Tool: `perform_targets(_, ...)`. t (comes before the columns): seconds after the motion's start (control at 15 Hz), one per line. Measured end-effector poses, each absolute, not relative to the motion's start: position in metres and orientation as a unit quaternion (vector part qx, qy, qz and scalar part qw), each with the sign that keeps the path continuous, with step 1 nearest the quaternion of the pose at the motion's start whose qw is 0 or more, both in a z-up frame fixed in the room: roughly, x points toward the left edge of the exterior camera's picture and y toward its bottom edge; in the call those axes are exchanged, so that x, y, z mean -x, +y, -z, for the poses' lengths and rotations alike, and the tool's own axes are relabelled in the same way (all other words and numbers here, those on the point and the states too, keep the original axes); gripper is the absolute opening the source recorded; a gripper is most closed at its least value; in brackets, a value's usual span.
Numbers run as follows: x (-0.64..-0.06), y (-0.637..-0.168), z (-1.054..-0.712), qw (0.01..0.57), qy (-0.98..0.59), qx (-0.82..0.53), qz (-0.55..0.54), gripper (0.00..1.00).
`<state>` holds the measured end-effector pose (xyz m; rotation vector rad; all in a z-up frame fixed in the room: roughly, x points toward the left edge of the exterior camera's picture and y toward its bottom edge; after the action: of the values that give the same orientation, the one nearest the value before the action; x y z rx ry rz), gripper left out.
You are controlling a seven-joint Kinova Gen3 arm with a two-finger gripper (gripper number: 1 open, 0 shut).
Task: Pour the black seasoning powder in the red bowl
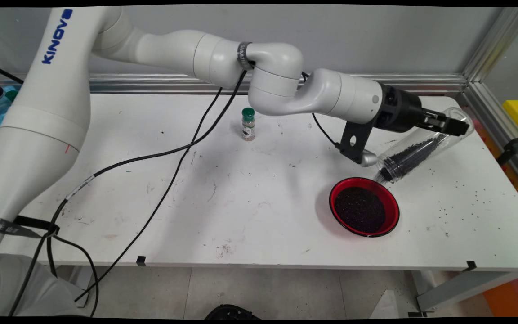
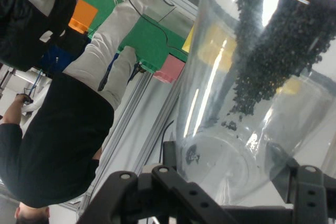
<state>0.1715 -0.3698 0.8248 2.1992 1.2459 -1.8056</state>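
My gripper (image 1: 454,125) is shut on a clear plastic bottle (image 1: 421,148), held tilted with its mouth down and to the left. Small black grains lie inside along its lower wall and pile at the mouth. The mouth hangs just above the right rim of a red bowl (image 1: 391,208) that holds a heap of the same black grains. In the hand view the clear bottle (image 2: 231,129) fills the right half of the frame, held between the black fingers (image 2: 310,192), with grains clinging to its upper side.
A small spice jar with a green cap (image 1: 248,124) stands at the table's middle back. Loose black grains (image 1: 461,207) are scattered right of the bowl. Black cables (image 1: 169,180) hang across the left half. An aluminium rail (image 1: 488,90) edges the back and right.
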Motion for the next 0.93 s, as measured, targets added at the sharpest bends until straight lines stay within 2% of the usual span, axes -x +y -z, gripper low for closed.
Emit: perform_targets(0.93,-0.1687,-0.3641,-0.8261,0.020,0.382,-0.714,0.586,0.00)
